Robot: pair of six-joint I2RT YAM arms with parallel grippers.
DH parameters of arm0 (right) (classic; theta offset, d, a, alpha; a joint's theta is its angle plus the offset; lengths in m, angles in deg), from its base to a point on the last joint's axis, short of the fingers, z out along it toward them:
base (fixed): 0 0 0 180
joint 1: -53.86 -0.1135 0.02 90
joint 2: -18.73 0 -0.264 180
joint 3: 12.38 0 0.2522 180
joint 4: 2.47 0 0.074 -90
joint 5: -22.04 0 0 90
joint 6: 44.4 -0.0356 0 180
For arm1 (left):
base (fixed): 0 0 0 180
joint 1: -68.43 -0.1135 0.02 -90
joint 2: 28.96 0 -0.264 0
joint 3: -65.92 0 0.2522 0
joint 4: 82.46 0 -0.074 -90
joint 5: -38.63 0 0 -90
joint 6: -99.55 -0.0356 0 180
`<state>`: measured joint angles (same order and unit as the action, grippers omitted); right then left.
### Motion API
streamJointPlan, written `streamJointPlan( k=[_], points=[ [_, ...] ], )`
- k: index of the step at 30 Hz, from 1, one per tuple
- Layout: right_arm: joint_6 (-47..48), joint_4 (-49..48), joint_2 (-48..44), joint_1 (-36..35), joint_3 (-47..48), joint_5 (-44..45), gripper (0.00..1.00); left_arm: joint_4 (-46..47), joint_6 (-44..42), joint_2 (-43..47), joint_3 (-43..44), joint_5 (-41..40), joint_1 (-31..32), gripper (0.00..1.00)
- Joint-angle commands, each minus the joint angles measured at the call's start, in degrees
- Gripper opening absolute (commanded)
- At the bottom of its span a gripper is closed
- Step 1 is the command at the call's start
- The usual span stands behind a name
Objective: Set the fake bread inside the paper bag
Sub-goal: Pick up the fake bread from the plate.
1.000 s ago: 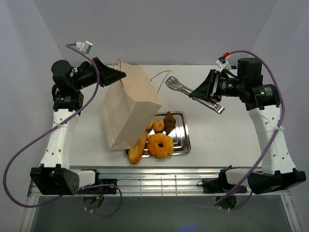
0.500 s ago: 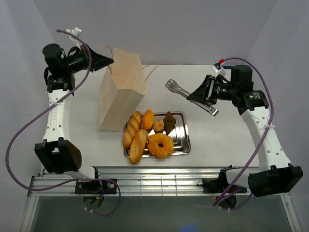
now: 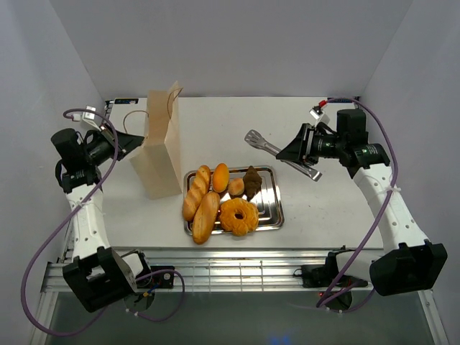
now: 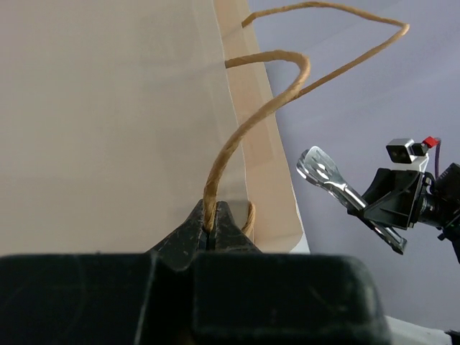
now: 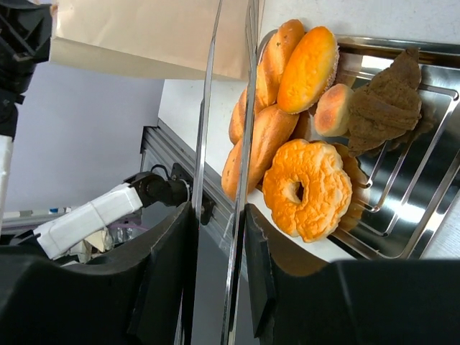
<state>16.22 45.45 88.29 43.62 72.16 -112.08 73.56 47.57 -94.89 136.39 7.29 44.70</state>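
Your right end effector [image 3: 295, 152], clamped on long metal tongs [image 3: 262, 141], has the glossy golden toy loaves [image 3: 207, 205] at eight o'clock; your left end effector [image 4: 210, 228] pinches the beige paper bag [image 3: 162, 154] by its cord [image 4: 248, 133].

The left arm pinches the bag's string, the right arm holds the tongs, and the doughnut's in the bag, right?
Nearly: the doughnut lies on the steel tray, not in the paper bag; the top view shows it. The rest holds.

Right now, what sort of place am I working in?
Probably a robot test booth, not a real bakery: a white table boxed in by plain grey walls, with glossy toy bread on a rectangular steel tray beside a tall cream paper bag.
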Motion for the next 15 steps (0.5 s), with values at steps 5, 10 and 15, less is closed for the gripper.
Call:
streamJointPlan(
  k=[5,10,15],
  points=[
    [4.33,-2.78,-3.11,0.04,-6.71,0.95,0.4,-5.87,-4.54,7.22,-1.69,-9.17,0.17,0.0],
    [6.88,-0.14,-4.6,0.04,-9.96,6.05,0.41,-5.07,-2.96,10.29,-1.42,-14.61,0.08,0.0],
    [7.76,0.39,-6.54,0.04,-14.79,9.66,0.42,-7.09,-3.04,11.7,0.42,-20.68,0.17,0.0]
  ],
)
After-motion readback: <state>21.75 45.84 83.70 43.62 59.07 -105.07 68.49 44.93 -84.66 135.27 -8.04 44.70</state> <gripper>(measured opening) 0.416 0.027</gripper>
